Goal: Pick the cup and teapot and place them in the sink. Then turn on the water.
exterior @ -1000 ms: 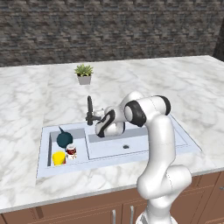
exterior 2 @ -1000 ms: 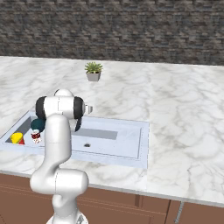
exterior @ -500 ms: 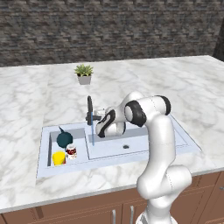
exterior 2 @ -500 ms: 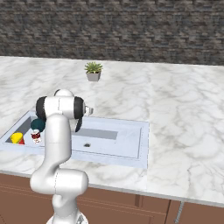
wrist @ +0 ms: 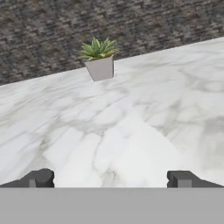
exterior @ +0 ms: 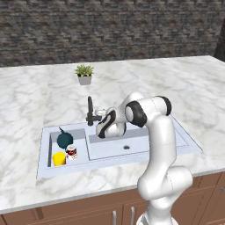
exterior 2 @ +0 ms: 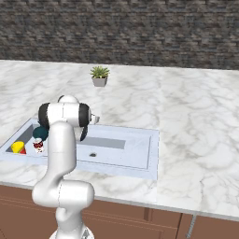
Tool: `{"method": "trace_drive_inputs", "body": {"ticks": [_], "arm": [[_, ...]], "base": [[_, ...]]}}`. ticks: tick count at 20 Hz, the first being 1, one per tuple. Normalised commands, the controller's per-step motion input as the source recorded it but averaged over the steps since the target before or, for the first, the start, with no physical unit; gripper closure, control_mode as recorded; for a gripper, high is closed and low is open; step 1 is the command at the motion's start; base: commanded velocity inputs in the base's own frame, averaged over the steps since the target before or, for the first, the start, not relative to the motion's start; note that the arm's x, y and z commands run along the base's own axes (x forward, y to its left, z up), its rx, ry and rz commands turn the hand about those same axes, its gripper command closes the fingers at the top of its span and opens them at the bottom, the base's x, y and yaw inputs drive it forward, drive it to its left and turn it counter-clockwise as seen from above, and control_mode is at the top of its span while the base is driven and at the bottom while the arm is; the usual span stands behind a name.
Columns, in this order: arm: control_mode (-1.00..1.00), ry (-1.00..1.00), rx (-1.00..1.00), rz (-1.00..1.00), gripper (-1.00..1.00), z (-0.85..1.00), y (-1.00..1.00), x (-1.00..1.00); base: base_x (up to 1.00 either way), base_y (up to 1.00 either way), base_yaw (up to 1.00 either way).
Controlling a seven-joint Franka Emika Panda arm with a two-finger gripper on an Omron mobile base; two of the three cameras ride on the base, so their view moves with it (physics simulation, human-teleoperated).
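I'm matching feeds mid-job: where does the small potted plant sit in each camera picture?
Left base view: potted plant upper left of centre, on the counter behind the faucet.
Right base view: upper left of centre, beyond the sink.
Hand view: top centre, near the dark stone wall.
Shared landmark: that wall behind the plant.

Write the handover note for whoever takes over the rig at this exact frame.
End effector: open, holding nothing, beside the black faucet, facing the counter and potted plant.
Cup and teapot: both in the sink's small side basin, next to a red-and-white can.
Done: both items are in the sink.
Left: no stream is visible at the faucet now; check the lever and turn the water on if needed.
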Motion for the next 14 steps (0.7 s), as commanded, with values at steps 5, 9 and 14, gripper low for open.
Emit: {"method": "trace_drive_inputs", "body": {"ticks": [5,9,14], "arm": [[-1.0,0.0,0.01,0.0,-1.0,0.0,-0.57,0.0],[-1.0,0.0,0.02,0.0,-1.0,0.0,-0.59,0.0],[-1.0,0.0,0.01,0.0,-1.0,0.0,-0.76,0.0]], "base": [[0.0,0.0,0.0],[0.0,0.0,0.0],[0.0,0.0,0.0]]}}
